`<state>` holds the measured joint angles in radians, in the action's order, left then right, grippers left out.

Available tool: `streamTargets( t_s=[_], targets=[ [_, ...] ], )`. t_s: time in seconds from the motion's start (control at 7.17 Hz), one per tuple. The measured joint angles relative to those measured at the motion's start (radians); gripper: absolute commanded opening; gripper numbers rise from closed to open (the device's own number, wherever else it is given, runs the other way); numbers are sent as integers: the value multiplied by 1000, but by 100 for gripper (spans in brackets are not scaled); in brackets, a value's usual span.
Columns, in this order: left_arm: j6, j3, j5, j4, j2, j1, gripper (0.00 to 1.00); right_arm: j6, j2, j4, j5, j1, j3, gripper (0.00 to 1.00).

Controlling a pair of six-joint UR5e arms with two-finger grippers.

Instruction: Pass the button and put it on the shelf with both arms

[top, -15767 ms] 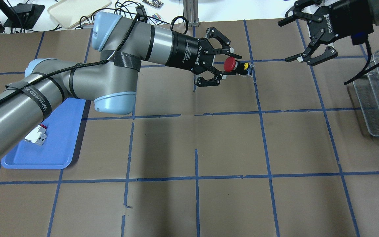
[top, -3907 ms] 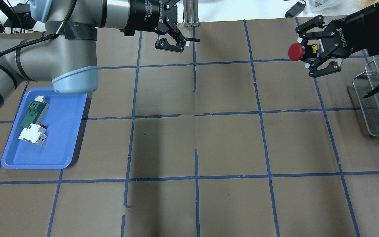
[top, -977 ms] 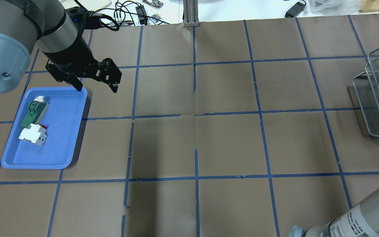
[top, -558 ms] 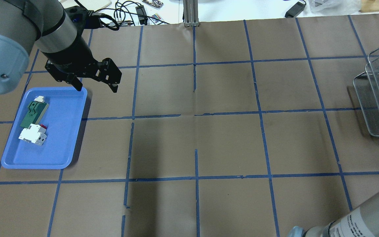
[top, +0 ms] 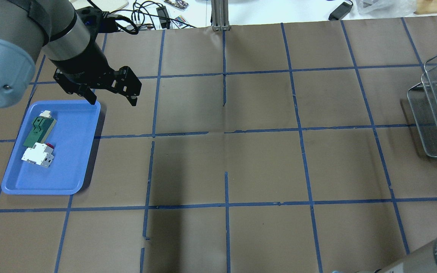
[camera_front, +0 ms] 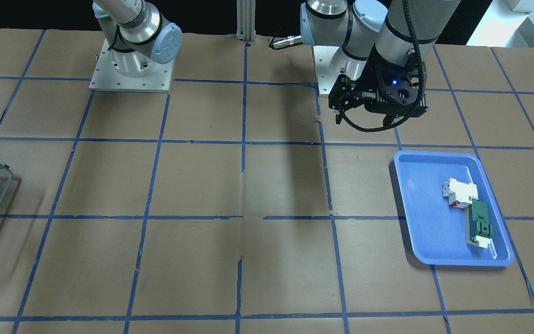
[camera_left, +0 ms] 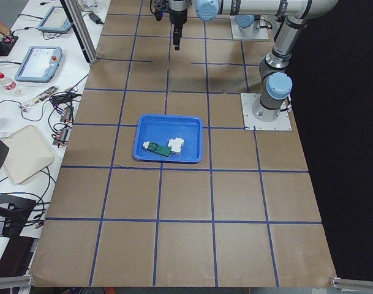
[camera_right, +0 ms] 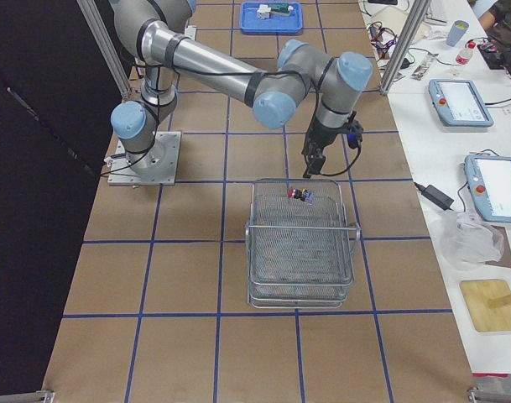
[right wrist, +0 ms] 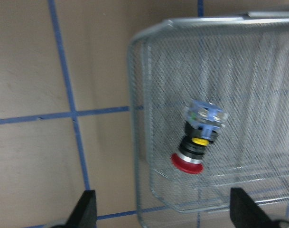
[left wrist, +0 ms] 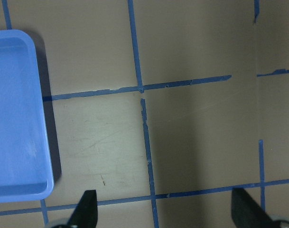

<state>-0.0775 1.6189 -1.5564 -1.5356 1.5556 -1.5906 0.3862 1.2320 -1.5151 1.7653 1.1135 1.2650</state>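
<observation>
The fingers (right wrist: 87, 209) of the right gripper (camera_right: 308, 170) stand apart and empty above the shelf (right wrist: 132, 95). The button (right wrist: 199, 137) lies on its side in the top mesh tier below them, touching neither, its long axis crosswise to the line between them. Far across the counter (top: 264, 163), the left gripper (top: 112, 101) hangs beside the blue tray (top: 70, 182) with its fingers likewise spread, so the right arm is much the nearer.

The shelf (right wrist: 258, 71) is shiny metal mesh, the button (right wrist: 200, 137) glossy plastic.

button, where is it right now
In the right wrist view the button lies on its side in the top tier of the wire-mesh shelf, near a corner, below the open right gripper and clear of it.
</observation>
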Motion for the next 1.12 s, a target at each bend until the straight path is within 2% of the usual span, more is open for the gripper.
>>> streamTargets(
  t_s=[0.28, 0.7, 0.98, 1.12],
  targets=[
    [0, 1, 0, 0, -1, -1, 100, -118, 73, 4, -65, 141, 43, 100],
    [-1, 3, -1, -1, -4, -3, 100, -215, 255, -12, -170, 291, 230, 100],
    [-1, 3, -1, 0, -7, -2, 100, -316, 362, -15, -185, 377, 340, 100],
    [-1, 4, -1, 0, -7, -2, 100, -352, 391, -15, -186, 416, 353, 100]
  ],
)
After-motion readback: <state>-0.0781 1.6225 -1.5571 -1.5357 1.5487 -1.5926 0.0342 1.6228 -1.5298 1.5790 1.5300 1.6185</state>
